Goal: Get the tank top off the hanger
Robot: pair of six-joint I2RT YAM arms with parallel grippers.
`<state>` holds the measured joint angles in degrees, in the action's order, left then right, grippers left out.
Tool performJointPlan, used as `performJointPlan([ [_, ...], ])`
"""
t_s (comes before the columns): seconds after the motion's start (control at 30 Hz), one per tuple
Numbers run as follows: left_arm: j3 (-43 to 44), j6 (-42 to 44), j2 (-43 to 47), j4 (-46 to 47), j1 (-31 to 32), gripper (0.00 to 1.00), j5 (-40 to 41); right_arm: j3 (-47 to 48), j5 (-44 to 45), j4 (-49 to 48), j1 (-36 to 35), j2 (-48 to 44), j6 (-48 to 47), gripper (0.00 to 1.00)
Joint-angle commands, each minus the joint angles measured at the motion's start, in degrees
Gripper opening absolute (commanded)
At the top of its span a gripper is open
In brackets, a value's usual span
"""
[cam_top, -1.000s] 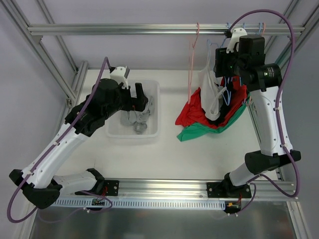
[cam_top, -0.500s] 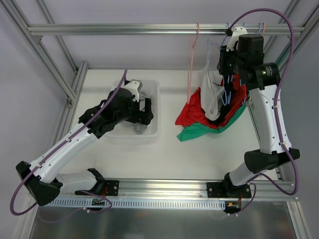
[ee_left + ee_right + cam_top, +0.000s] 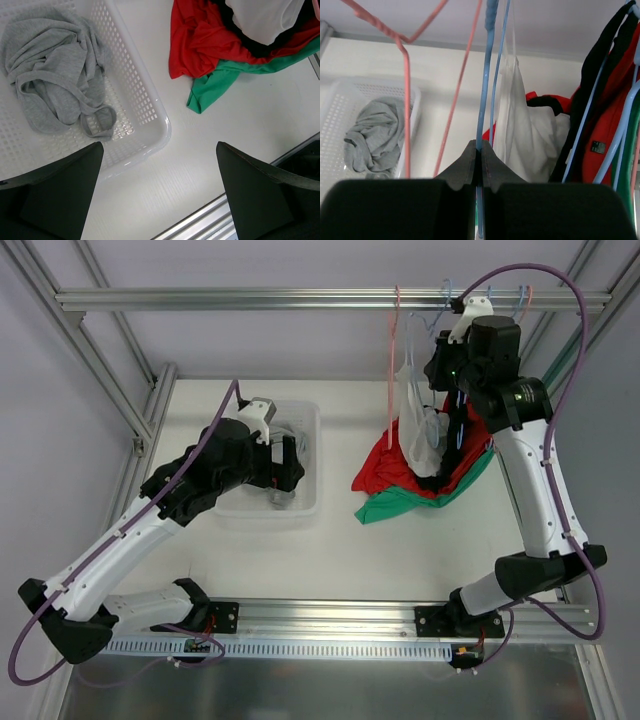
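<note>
While right gripper (image 3: 480, 150) pinches blue hanger (image 3: 485, 75), left gripper (image 3: 159, 150) gapes above basket rim (image 3: 163, 120).

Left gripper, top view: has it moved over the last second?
Yes. The open, black two-finger left gripper has shifted right and toward the near rim of the white perforated plastic basket, which stayed put.

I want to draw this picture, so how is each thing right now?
left claw: open, holding nothing
right claw: shut on blue hanger
white top: hanging up, not off yet
pink hanger: hanging, empty
grey top: crumpled in basket
red and green clothes: hanging on rail
</note>
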<state>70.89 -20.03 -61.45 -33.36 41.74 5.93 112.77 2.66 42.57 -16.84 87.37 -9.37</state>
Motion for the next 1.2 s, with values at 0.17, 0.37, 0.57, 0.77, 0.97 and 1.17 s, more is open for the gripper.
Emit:
performJointPlan([
  [0.17, 3.3, -0.4, 1.9, 0.4, 1.8, 0.99, -4.3, -3.2, -1.7, -12.4, -0.3, -7.5, 3.5, 0.00],
  [0.37, 7.6, 3.3, -0.4, 0.9, 6.9, 0.99, -10.7, -9.8, -2.0, -10.3, -0.2, -14.5, 4.3, 0.00],
  [0.57, 18.9, 8.6, -6.7, 4.4, 15.1, 0.99, -11.2, -17.0, -9.3, -2.9, -0.4, -28.1, 4.9, 0.00],
  [0.77, 30.7, 12.0, -14.1, 10.6, 16.8, 0.99, -10.0, -14.5, -16.1, 15.1, -0.3, -38.6, 1.5, 0.00],
  [0.97, 47.5, 15.5, -25.7, 12.4, 16.8, 0.82, -21.6, -7.9, -17.7, 28.0, -0.4, -45.5, 0.7, 0.00],
  [1.17, 54.8, 16.6, -33.1, 14.4, 16.8, 0.69, -31.3, 1.1, -19.9, 33.3, -1.3, -45.1, 2.0, 0.00],
])
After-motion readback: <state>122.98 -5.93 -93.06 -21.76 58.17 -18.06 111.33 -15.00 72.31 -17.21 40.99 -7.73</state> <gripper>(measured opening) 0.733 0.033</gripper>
